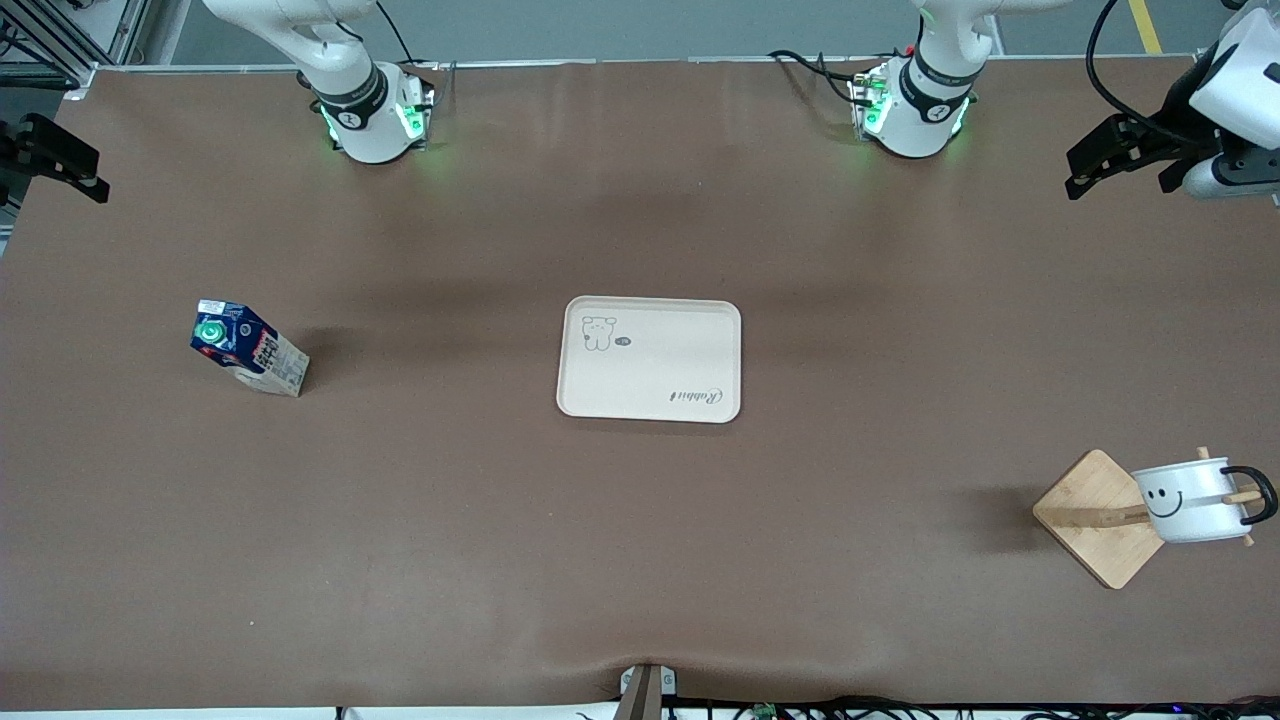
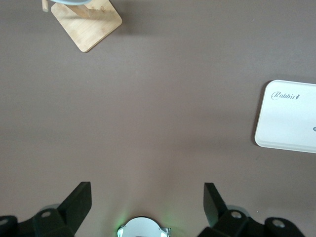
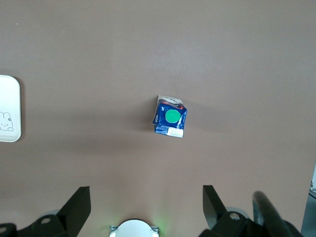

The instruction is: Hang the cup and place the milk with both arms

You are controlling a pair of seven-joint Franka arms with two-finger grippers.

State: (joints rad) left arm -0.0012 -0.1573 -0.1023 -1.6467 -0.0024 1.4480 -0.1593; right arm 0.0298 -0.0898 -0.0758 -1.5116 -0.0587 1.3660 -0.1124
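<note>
The cup (image 1: 1190, 500), a white mug with a black smiley face, hangs by its black handle on a peg of the wooden rack (image 1: 1095, 515), toward the left arm's end of the table. Only its rim shows in the left wrist view (image 2: 71, 2). The milk (image 1: 245, 347) stands on the table toward the right arm's end, green cap up, and shows in the right wrist view (image 3: 170, 118). My left gripper (image 1: 1115, 175) (image 2: 146, 192) is open and empty, high over the table's edge. My right gripper (image 1: 50, 160) (image 3: 144, 193) is open and empty, high over the other edge.
A cream tray (image 1: 650, 358) with a rabbit drawing lies empty at the table's middle; it also shows in the left wrist view (image 2: 289, 118) and the right wrist view (image 3: 9, 108). The rack's square base shows in the left wrist view (image 2: 86, 22).
</note>
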